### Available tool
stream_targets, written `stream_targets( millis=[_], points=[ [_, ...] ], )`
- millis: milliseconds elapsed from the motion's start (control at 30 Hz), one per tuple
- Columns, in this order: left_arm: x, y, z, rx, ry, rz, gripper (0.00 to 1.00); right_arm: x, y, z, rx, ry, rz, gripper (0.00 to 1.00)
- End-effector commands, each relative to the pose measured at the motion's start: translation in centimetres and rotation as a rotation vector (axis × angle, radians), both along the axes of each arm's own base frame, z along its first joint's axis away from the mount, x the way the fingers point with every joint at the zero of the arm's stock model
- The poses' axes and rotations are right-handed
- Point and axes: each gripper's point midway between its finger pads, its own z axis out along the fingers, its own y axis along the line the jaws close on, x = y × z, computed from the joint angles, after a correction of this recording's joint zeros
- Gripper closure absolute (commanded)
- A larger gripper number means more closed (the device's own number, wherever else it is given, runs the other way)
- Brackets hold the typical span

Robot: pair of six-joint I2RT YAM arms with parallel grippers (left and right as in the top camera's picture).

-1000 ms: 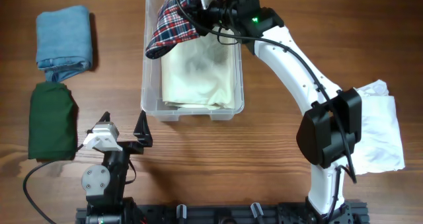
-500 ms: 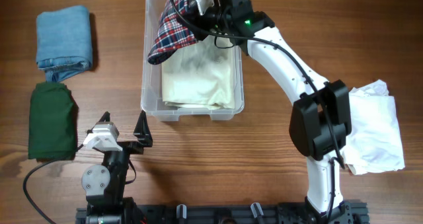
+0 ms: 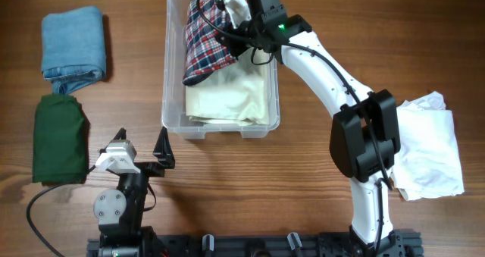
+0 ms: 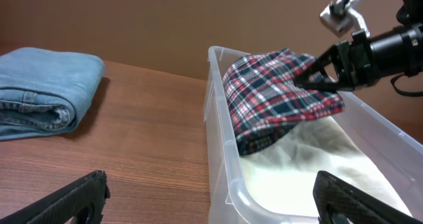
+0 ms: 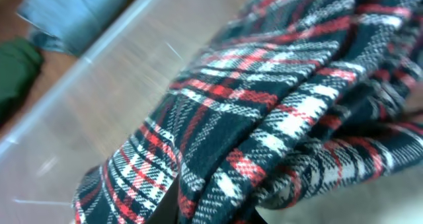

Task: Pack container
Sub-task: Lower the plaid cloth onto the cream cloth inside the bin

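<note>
Container (image 3: 171,113) on the table (image 3: 303,204) at the far middle, open side up, long side running away from the arm bases. Inside, flat across the floor, a cream cloth (image 3: 227,98), bare in the near part. Over the far part, a plaid cloth (image 3: 203,41) in red, white and dark, bunched and draped, lower edge resting on the cream cloth, closer to the left wall than the right. From the left wrist view, rising a little above the rim. Pinched at its far right edge by the right gripper (image 3: 236,18), jaws narrow and clamped on the fabric, right arm (image 3: 326,67) reaching in over the right wall. In the right wrist view, mostly plaid folds up close, with the clear wall behind and blurred blue and green beyond.

Left gripper (image 3: 142,143) low near the front edge, right beside the container's near left corner, spread wide and holding nothing. Its 2 fingers (image 4: 73,197) at the bottom corners of its own view, facing the container's near left corner.

Left of the container, well apart: folded jeans (image 3: 73,41) on the far side and a green cloth (image 3: 59,139) nearer, the 2 almost touching. At the right, beside the right arm, a crumpled white cloth (image 3: 436,147), partly hidden by that arm.
</note>
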Motion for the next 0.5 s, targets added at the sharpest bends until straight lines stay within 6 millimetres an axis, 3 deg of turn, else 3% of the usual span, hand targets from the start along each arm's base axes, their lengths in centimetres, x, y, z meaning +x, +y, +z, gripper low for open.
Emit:
stream_targets(
  millis=[0,67,233,333,467],
  points=[
    [0.0,0.2,-0.3,0.008,0.007,0.01,0.0,1.6,-3.3,-1.7,-0.141,-0.015,-0.131,0.42],
    [0.0,0.2,-0.3,0.008,0.007,0.01,0.0,1.5,-4.6,-2.4,-0.204,-0.005,-0.17,0.32],
    [0.0,0.2,-0.3,0.008,0.007,0.01,0.0,1.2,-7.2,-3.0,-0.33,0.004,-0.246,0.29],
    [0.0,0.2,-0.3,0.008,0.007,0.01,0.0,1.1,-8.4,-1.7,-0.371,-0.018,-0.281,0.28],
    [0.0,0.2,-0.3,0.008,0.007,0.01,0.0,1.2,-8.7,2.1,-0.347,-0.083,-0.302,0.25]
  ],
)
